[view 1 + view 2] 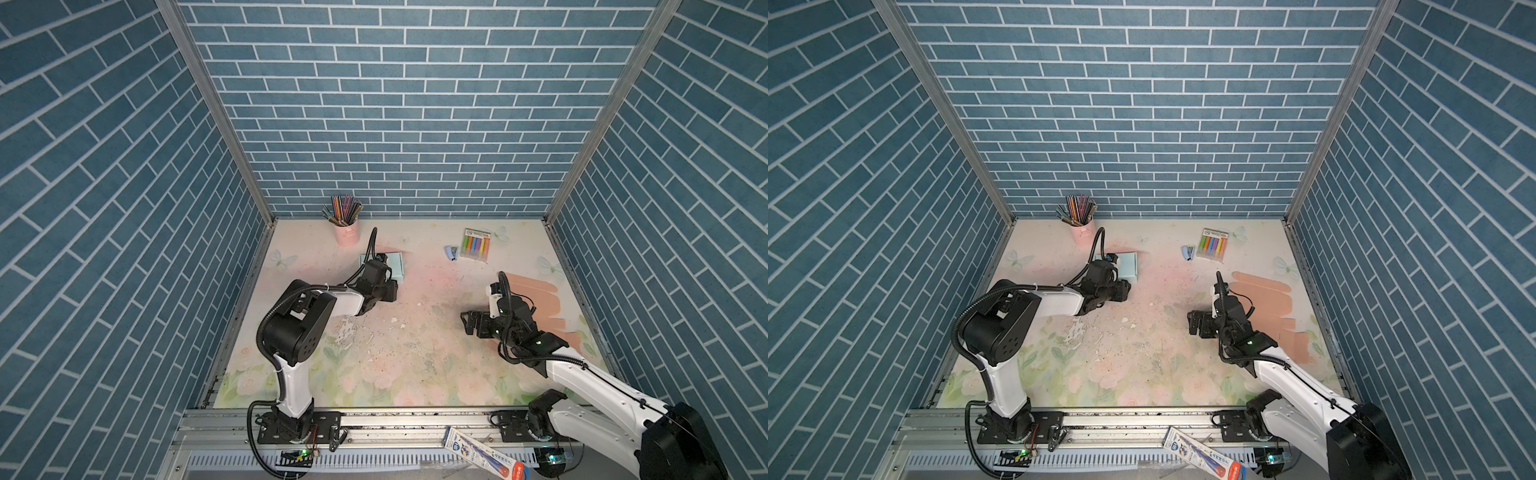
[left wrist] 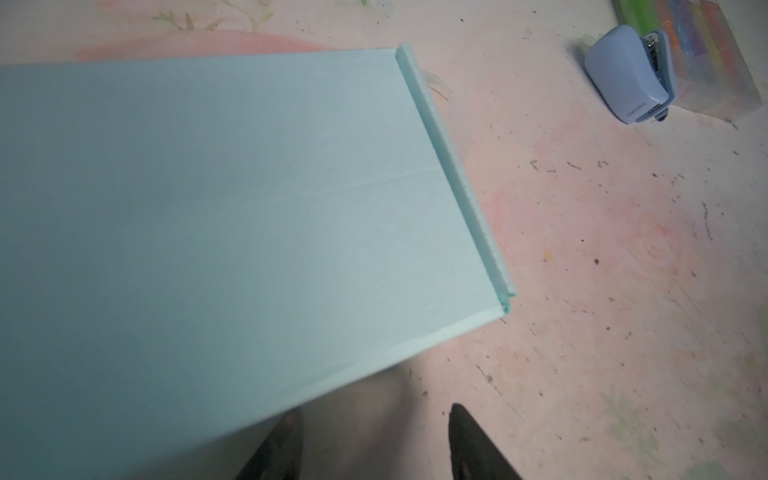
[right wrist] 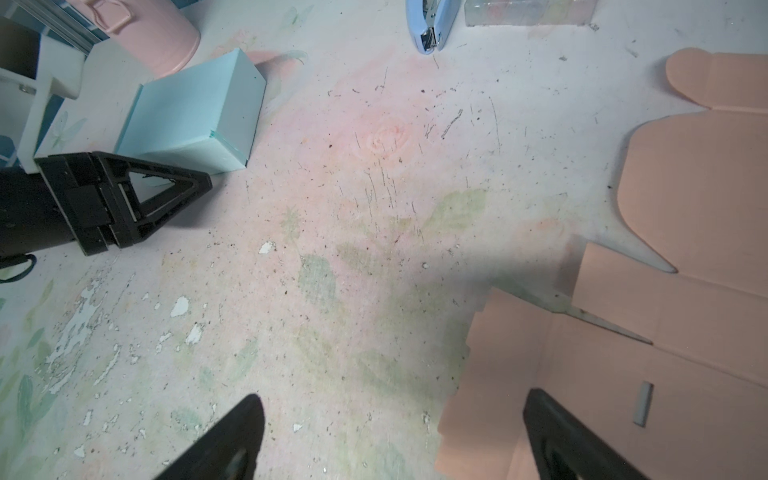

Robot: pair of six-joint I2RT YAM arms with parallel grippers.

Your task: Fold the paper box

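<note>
From my station I see a table (image 1: 415, 374) with a pale floral print, badly scratched. It is speckled with dark grit and has white patches where the coating has flaked. Blue brick-patterned walls (image 1: 395, 104) close it in on three sides.

Along the far edge stand a pink cup of pencils (image 1: 346, 235), a small blue stapler (image 1: 453, 252) and a pack of coloured markers (image 1: 476, 245).

The blue paper box (image 2: 228, 208) sits far left, near the cup. It is closed up into a neat rectangular block with a smooth top. One edge shows a narrow folded lip in the left wrist view.

My left end effector (image 2: 374, 409) hovers just beside the box's near side. Its jaws are parted over bare table and hold nothing.

On the right side a peach box blank (image 3: 685, 187) lies flat and unfolded, showing rounded flaps and crease lines.

My right end effector (image 3: 395, 397) is spread wide and empty. One finger is over the blank's corner and the other over bare table. It is not touching the card.
</note>
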